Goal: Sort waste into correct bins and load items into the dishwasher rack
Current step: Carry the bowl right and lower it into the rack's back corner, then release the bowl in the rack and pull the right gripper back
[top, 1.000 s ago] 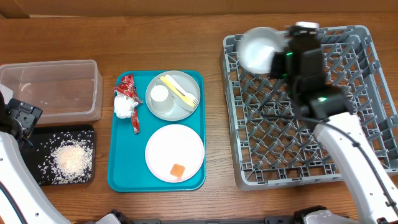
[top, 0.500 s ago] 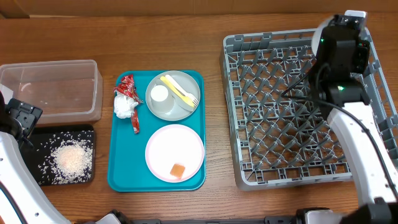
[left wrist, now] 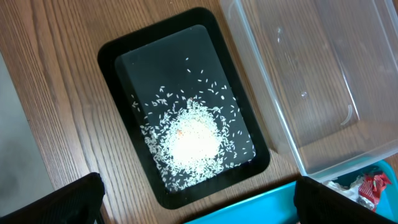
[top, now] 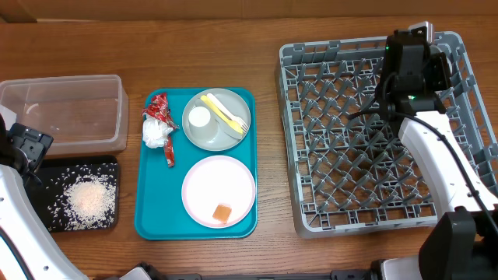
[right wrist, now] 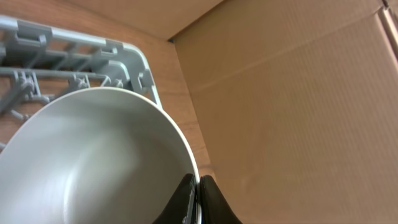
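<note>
While my right gripper pinches the white bowl by its thin rim only, the bowl hangs tilted over the far right corner of the dishwasher rack. Risk, as I judge it: an edge grip may slip or swing, knocking the bowl on the pegs or dropping it beyond the far wall. My left gripper: spread wide above the black tray of rice, far left.

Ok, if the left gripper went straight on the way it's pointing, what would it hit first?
Probably the loose white rice piled in the shallow black tray, or the tray's near rim. The open left gripper points down at them with nothing between, though depth is unclear.
</note>
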Controlling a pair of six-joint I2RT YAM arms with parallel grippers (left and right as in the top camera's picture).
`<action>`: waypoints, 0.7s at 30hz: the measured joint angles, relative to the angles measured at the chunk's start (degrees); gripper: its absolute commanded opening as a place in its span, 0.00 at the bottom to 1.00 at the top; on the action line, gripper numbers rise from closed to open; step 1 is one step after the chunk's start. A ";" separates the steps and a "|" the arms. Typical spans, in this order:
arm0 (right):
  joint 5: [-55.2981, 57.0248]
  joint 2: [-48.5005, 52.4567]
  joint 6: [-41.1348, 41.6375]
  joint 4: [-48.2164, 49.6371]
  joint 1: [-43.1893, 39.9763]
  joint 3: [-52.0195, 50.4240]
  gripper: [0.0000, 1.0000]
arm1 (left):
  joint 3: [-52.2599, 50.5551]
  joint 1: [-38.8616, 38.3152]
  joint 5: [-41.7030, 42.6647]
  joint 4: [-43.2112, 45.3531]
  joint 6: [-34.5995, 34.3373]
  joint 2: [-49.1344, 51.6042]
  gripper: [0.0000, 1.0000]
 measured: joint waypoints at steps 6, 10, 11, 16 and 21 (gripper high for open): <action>2.10 1.57 -2.75 1.18 -0.02 0.00 0.05 | 0.00 0.00 0.00 0.00 0.00 0.00 1.00; 2.99 2.62 -6.10 2.60 -0.87 0.00 0.05 | 0.00 0.00 0.00 0.00 0.00 0.00 1.00; 3.15 2.69 -6.58 2.64 -1.36 0.00 0.05 | 0.00 0.00 0.00 0.00 0.00 0.00 1.00; 3.30 2.82 -7.87 2.84 -3.80 0.00 0.05 | 0.00 0.00 0.00 0.00 0.00 0.00 1.00; 3.08 4.04 -8.07 2.49 -4.00 0.00 0.05 | 0.00 0.00 0.00 0.00 0.00 0.00 1.00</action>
